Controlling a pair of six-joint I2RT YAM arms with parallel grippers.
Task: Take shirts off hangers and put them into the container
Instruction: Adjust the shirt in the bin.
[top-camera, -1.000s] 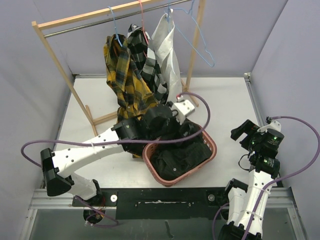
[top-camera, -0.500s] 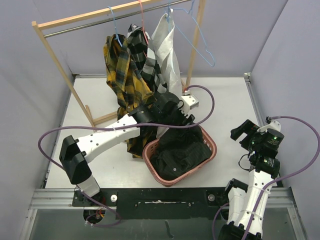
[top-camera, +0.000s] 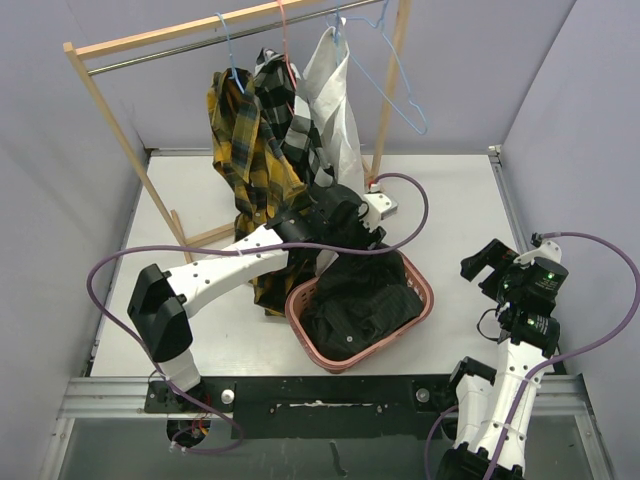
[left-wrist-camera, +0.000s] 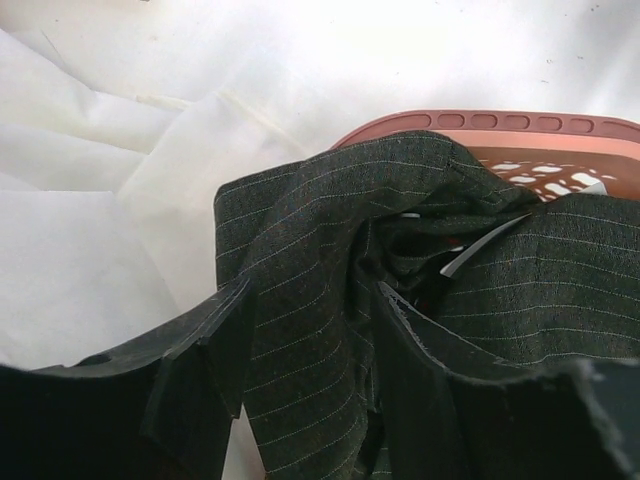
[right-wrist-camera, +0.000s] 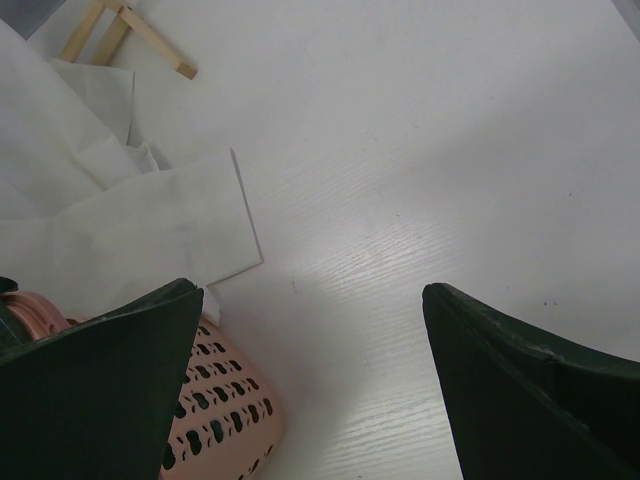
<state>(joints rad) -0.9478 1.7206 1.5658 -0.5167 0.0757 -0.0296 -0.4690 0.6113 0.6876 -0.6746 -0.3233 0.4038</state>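
Now, left jaws: half-closed astride a fold of the black shirt (left-wrist-camera: 310, 300). The dark fingers (left-wrist-camera: 200, 345) flank the pinstriped cloth in the left wrist view, but whether they pinch it I cannot tell.
Left arm (top-camera: 220, 272): reaches from the lower left of the overhead view to its centre, wrist above the far rim of the pink basket (top-camera: 300, 325).
Right jaws: spread wide and holding nothing. Both fingers (right-wrist-camera: 100, 385) frame bare counter (right-wrist-camera: 400, 200) in the right wrist view.
Right arm (top-camera: 522, 300): folded upright at lower right, well apart from the basket.
Black shirt: heaped inside the basket at the centre of the overhead view, with one fold draped over the far rim.
Pink basket: sits on the counter just below the hanging shirts.
Yellow plaid shirt (top-camera: 245, 150): hangs from a blue hanger (top-camera: 226, 35) at upper centre, its tail dropping behind the left arm.
Check shirt (top-camera: 290, 120): hangs just right of the plaid one, on the pink-red hanger (top-camera: 283, 28).
White shirt (top-camera: 335, 100): hangs right of the check shirt, its lower cloth spread on the counter beside the basket.
Spare blue hanger (top-camera: 405, 85): hooked on the rail, tilted, carrying no shirt.
Wooden rack (top-camera: 120, 130): spans the upper frame, left post down to the counter.
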